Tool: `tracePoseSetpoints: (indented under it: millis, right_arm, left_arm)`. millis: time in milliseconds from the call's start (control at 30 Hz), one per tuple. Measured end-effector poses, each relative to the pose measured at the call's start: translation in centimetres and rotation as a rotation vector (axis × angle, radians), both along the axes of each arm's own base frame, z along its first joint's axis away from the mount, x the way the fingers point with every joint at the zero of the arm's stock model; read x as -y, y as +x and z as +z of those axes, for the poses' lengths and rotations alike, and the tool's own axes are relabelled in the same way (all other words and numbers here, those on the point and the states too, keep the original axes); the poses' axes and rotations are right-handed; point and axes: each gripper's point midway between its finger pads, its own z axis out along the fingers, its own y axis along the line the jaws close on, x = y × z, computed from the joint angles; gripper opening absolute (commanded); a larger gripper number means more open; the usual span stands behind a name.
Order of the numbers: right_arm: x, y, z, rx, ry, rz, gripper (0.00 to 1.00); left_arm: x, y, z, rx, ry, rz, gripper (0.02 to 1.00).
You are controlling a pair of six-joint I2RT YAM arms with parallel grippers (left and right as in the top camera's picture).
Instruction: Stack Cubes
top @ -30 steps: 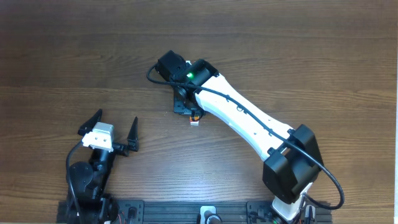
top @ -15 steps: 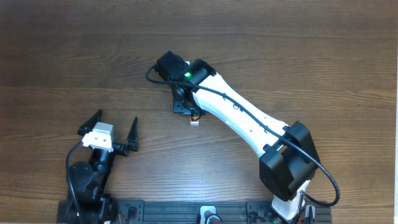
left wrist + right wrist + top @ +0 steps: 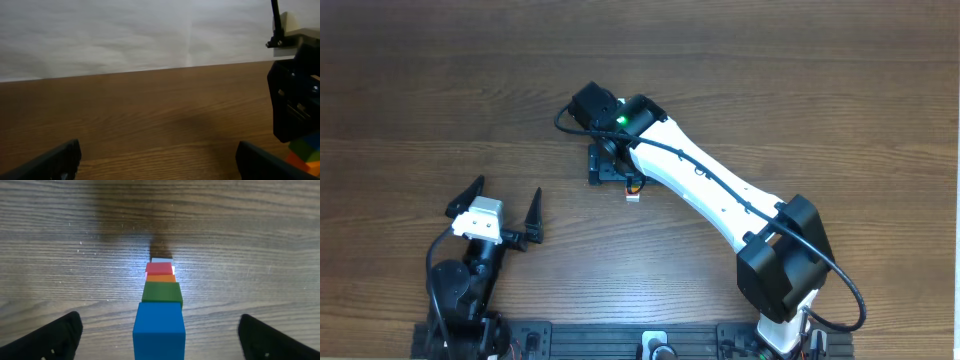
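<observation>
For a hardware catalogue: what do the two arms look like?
Right arm: long white shell, black joints, black cable along it, green light near the wrist. Left arm: black, white wrist block, pointed black fingers.

A stack of cubes (image 3: 160, 305) stands on the table (image 3: 820, 80) just left of the top view's centre, directly beneath the right gripper (image 3: 603, 165). The left gripper (image 3: 508, 188) sits at lower left, well apart from the stack.

Wide passage across brown wooden tabletop (image 3: 840, 80), blocked mid-table by tall multicoloured cube stack (image 3: 160, 320) beneath white right arm (image 3: 710, 190).
</observation>
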Motion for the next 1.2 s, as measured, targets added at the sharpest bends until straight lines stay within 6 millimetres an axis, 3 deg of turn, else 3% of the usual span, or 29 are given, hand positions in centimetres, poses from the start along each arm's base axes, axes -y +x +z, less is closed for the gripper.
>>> tracePoseSetpoints:
  millis: [267,433,500,533,600,733,833,933,1200]
  right_arm:
    - [0.8,2.0,1.6,0.056,0.01,0.023,0.991]
    - [5.7,4.7,6.4,0.215,-0.02,-0.024,0.991]
    - [9.0,5.3,9.5,0.313,-0.023,-0.072,0.993]
    - [11.9,4.9,11.3,0.373,-0.036,-0.106,0.993]
    - [13.9,4.7,12.4,0.444,-0.028,-0.131,0.993]
    - [19.2,0.9,11.8,0.527,-0.058,-0.159,0.991]
    - [21.5,-1.8,10.8,0.616,-0.044,-0.175,0.993]
    - [23.1,-2.8,11.1,0.751,-0.026,-0.187,0.993]
    - [26.6,-5.6,9.5,0.934,0.005,-0.243,0.993]
  left_arm:
    - [0.0,0.0,0.0,0.0,0.0,0.0,0.998]
    - [0.0,0.0,0.0,0.0,0.0,0.0,1.0]
    - [0.0,0.0,0.0,0.0,0.0,0.0,1.0]
    - [0.0,0.0,0.0,0.001,0.0,0.0,0.998]
    - [0.0,0.0,0.0,0.001,-0.001,-0.001,1.0]
    - [0.1,0.0,0.0,0.001,0.0,-0.003,0.998]
    - [0.1,0.0,0.0,0.001,-0.001,-0.004,0.996]
    - [0.1,0.0,0.0,0.001,0.0,-0.004,1.0]
    - [0.1,0.0,0.0,0.001,-0.001,-0.006,0.998]
